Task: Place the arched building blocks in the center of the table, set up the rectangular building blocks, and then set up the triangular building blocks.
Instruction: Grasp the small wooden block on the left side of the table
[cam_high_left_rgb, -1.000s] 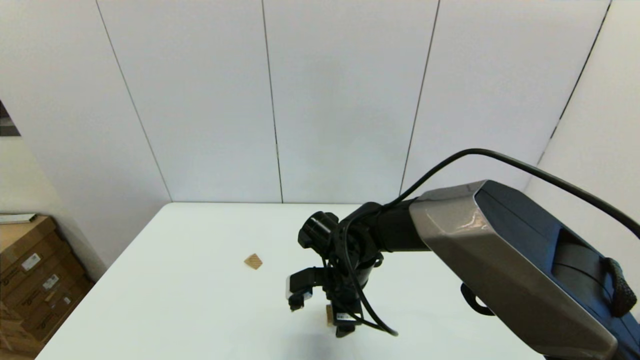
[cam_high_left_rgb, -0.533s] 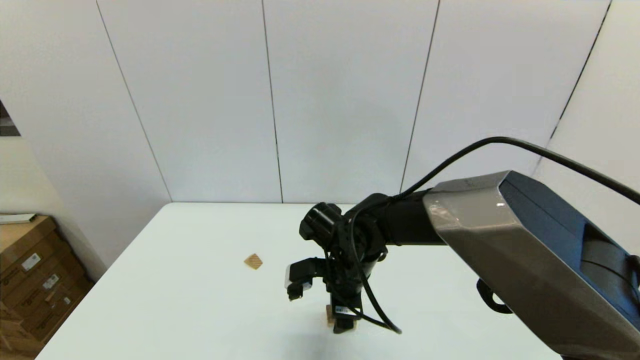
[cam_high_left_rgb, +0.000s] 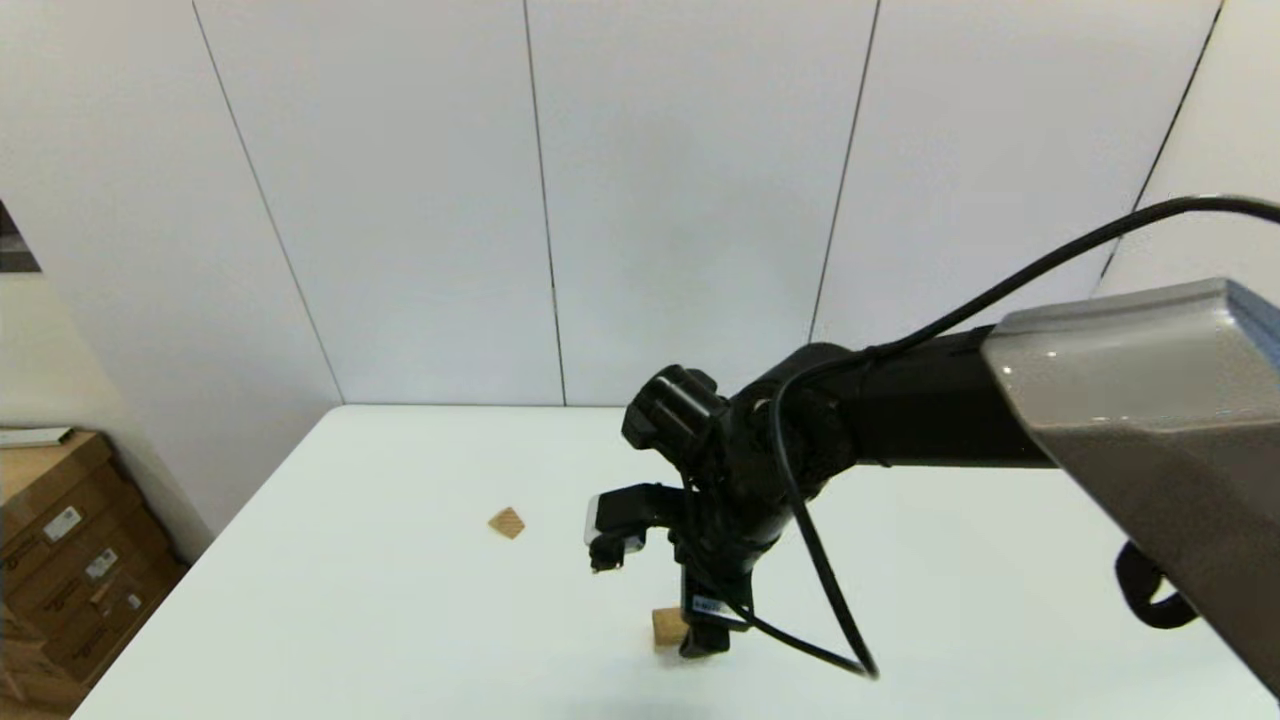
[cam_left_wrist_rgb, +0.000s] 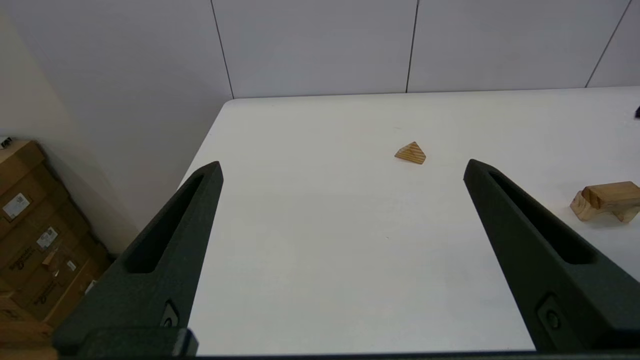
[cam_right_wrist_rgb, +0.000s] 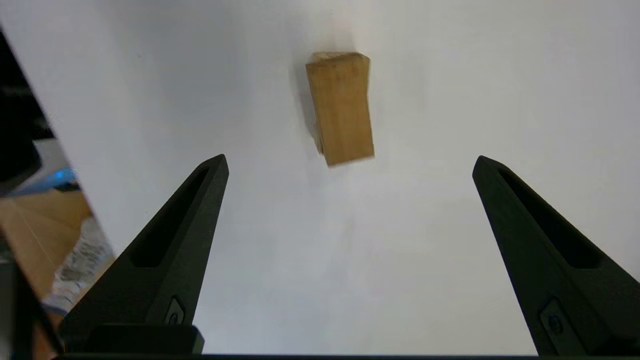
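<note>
Right gripper: the black two-fingered right gripper (cam_right_wrist_rgb: 350, 165) hangs over the large plain white rectangular table (cam_high_left_rgb: 400, 600), its fingers spread wide and holding nothing.
Change: over the last second the right arm (cam_high_left_rgb: 900, 430) has lifted almost straight up, uncovering more of the wood beneath it.
Under the gripper: the flat tan-brown wooden rectangular block (cam_right_wrist_rgb: 342, 105) lies on top of the chunky light-wood arched block (cam_left_wrist_rgb: 605, 200), near the table's front middle; the fingers are apart from it.
Left gripper: the black left gripper (cam_left_wrist_rgb: 342, 165) is held off the table's left-front side, fingers spread wide and empty.
Count: three wooden pieces; two grippers.
Arched block: stands on two pale feet, hollow facing down; in the right wrist view only a sliver of it peeks from under the slab.
Triangular block: the small tan wooden wedge (cam_high_left_rgb: 507, 522) with grain stripes rests alone on the table, well apart to the left of the stack.
Beyond: brown cardboard boxes (cam_high_left_rgb: 60, 560) sit beside the table's left edge.
</note>
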